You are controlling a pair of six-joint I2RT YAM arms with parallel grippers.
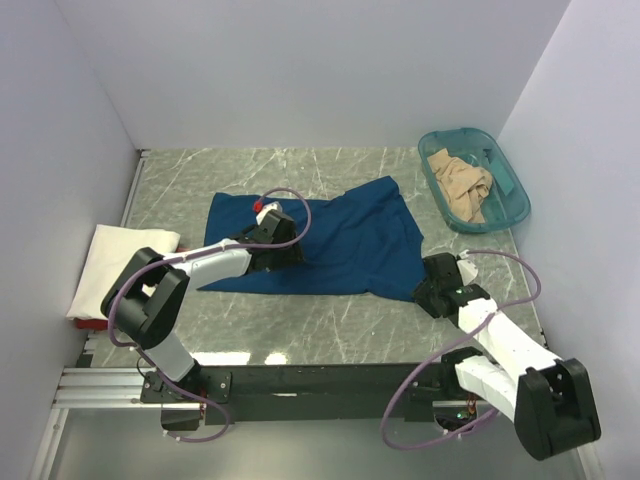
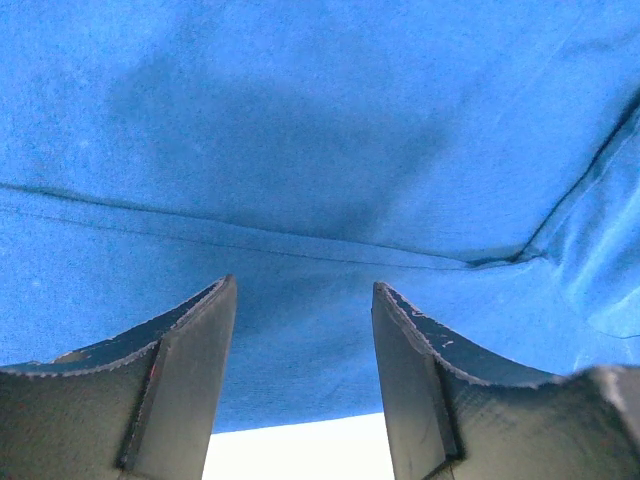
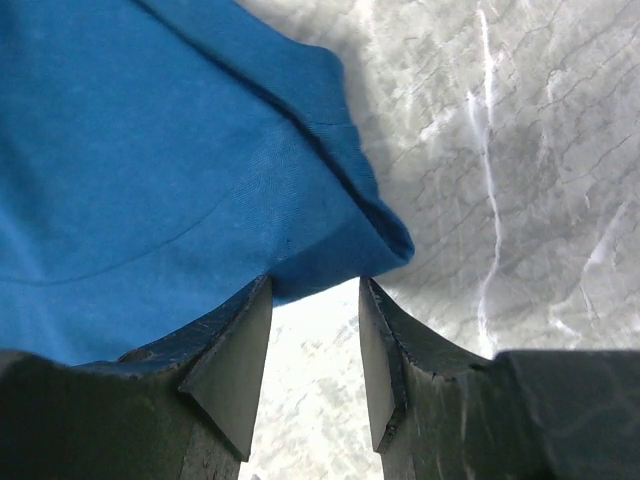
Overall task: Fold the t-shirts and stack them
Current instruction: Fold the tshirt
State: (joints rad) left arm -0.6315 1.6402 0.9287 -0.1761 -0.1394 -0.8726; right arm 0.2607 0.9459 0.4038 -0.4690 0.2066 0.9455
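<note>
The navy t-shirt [image 1: 335, 238] lies spread and rumpled in the middle of the table. My left gripper [image 1: 285, 240] is open over its left half; in the left wrist view its fingers [image 2: 190, 350] frame blue cloth [image 2: 320, 160] and its near hem, with nothing between them. My right gripper [image 1: 432, 283] is open at the shirt's near right corner; that folded corner [image 3: 370, 225] lies just ahead of its fingertips [image 3: 250, 320]. A cream-white shirt [image 1: 115, 265] lies folded at the left edge. A tan-beige shirt [image 1: 462, 190] is crumpled in the tub.
The teal plastic tub [image 1: 505, 180] stands at the back right. White walls close in the left, back and right sides. A black rail runs along the near edge under the arm bases. Grey marbled table [image 1: 330, 325] shows between shirt and rail.
</note>
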